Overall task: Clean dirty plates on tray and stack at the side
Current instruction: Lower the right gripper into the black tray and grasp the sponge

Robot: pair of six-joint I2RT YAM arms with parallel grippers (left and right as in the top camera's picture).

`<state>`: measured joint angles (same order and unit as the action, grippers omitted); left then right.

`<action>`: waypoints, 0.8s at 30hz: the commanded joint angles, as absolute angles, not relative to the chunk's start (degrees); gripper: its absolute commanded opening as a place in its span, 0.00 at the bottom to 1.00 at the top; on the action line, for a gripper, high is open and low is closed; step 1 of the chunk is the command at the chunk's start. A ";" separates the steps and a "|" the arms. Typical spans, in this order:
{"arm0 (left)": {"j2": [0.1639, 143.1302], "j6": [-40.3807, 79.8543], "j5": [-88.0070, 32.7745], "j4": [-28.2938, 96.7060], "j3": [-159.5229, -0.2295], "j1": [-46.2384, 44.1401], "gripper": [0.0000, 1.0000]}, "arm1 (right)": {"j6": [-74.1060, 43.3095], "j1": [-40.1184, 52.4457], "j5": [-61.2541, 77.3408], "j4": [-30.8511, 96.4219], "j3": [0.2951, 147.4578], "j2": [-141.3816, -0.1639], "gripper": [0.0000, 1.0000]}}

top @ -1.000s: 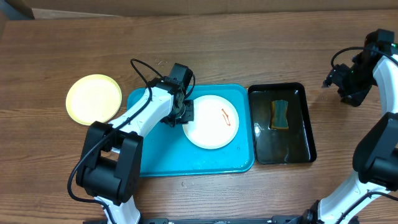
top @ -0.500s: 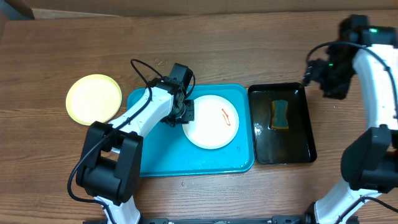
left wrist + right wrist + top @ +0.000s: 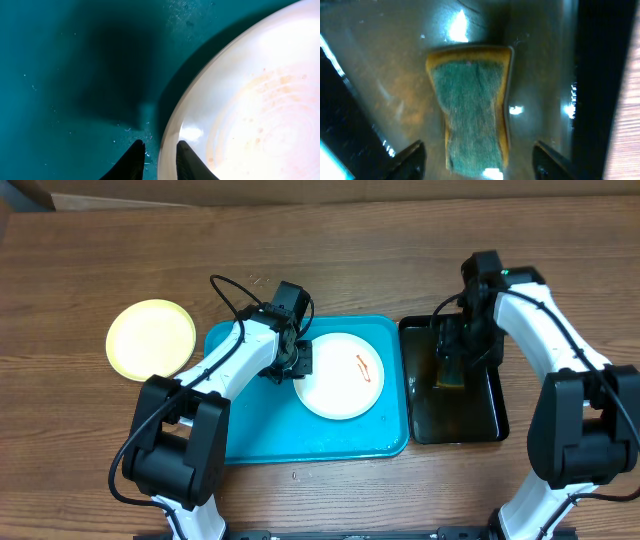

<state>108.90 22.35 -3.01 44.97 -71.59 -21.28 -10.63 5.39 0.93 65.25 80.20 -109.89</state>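
Your left gripper (image 3: 157, 161) sits at the left rim of the white plate (image 3: 340, 385), its fingers only narrowly apart with the rim between them; you cannot tell whether they pinch it. That plate lies in the right half of the turquoise tray (image 3: 245, 442), with an orange smear (image 3: 366, 368) on it. The pale yellow plate (image 3: 150, 338) rests on the table (image 3: 400, 250) just beyond the tray's left edge. Your right gripper (image 3: 479, 157) hangs with its fingers wide apart over the sponge (image 3: 470, 110) in the black tray (image 3: 492, 420)
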 commanded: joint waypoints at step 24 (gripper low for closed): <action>108.97 22.92 -3.64 44.93 -71.20 -20.97 0.26 | -11.09 5.52 3.11 76.23 89.78 -109.19 0.84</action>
